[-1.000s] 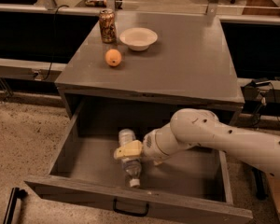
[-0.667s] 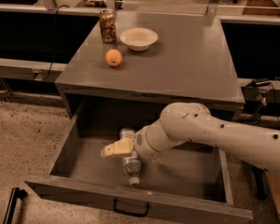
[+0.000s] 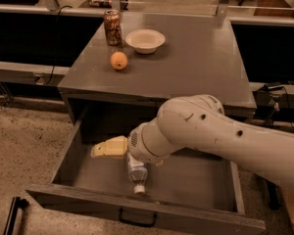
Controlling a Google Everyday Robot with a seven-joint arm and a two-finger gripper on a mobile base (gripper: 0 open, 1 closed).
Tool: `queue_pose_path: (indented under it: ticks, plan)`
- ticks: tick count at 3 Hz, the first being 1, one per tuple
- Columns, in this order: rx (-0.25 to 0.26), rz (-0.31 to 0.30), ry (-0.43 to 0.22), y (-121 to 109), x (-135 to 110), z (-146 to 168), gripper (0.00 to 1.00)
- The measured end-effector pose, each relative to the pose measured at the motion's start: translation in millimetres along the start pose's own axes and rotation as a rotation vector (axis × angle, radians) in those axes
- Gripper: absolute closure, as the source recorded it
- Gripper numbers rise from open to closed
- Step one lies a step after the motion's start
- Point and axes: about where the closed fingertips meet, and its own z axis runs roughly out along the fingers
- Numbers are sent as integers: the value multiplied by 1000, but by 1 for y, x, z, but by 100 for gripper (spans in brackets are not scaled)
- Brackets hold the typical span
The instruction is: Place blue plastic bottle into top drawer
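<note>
The blue plastic bottle, clear with a white cap, lies on its side on the floor of the open top drawer, cap toward the front panel. The drawer is pulled far out, and its black handle shows on the front. My gripper, with cream-coloured fingers, hangs inside the drawer just left of and above the bottle, pointing left. It is open and holds nothing. My white arm reaches in from the right and hides the bottle's far end.
On the grey cabinet top stand a brown drink can, a white bowl and an orange. A black bar lies on the floor at the lower left. Dark shelving runs behind the cabinet.
My gripper has moved left off the bottle. The bottle still lies free on the drawer floor. My arm has swung further over the drawer.
</note>
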Motion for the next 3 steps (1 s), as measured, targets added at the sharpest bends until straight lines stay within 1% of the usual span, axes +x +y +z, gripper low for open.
queue_pose_path:
  ticks: [1,2,3]
  plan:
    - [40,84,93,-8,16,-50,0]
    - [79,128,186,24,34,-115,0]
    - [71,98,202,26,35,-122,0]
